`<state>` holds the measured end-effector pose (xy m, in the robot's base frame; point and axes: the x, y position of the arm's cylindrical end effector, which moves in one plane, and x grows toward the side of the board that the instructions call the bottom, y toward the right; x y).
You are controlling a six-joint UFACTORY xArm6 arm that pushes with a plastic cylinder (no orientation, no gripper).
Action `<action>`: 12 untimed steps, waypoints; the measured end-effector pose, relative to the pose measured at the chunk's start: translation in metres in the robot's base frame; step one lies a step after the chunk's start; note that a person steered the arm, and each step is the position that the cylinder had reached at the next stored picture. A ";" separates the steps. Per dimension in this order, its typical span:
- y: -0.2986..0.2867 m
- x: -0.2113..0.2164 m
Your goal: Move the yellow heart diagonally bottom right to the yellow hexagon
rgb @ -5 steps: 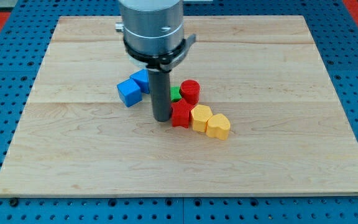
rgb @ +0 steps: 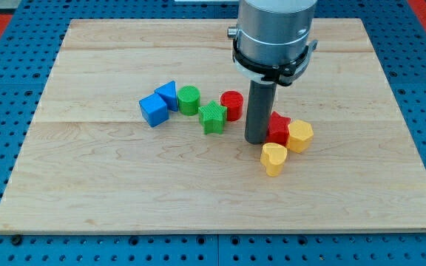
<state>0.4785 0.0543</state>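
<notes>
The yellow heart (rgb: 274,159) lies on the wooden board, below and a little left of the yellow hexagon (rgb: 299,137). A red star (rgb: 278,128) sits against the hexagon's left side. My tip (rgb: 256,140) rests on the board touching the red star's left side, just above and left of the yellow heart.
A red cylinder (rgb: 232,105), a green star (rgb: 213,117), a green cylinder (rgb: 188,100), a blue triangle (rgb: 167,94) and a blue cube (rgb: 152,109) form a row to the left of my tip. The board's edge (rgb: 220,227) runs along the view's bottom.
My tip moved right, pushing the red star, yellow hexagon and yellow heart rightwards. The heart now lies below the hexagon instead of to its right. The green blocks are now uncovered.
</notes>
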 end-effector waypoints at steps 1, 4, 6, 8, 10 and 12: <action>-0.014 -0.001; 0.047 0.056; 0.046 0.054; 0.042 0.105; 0.081 0.090; 0.054 0.109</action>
<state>0.5875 0.1084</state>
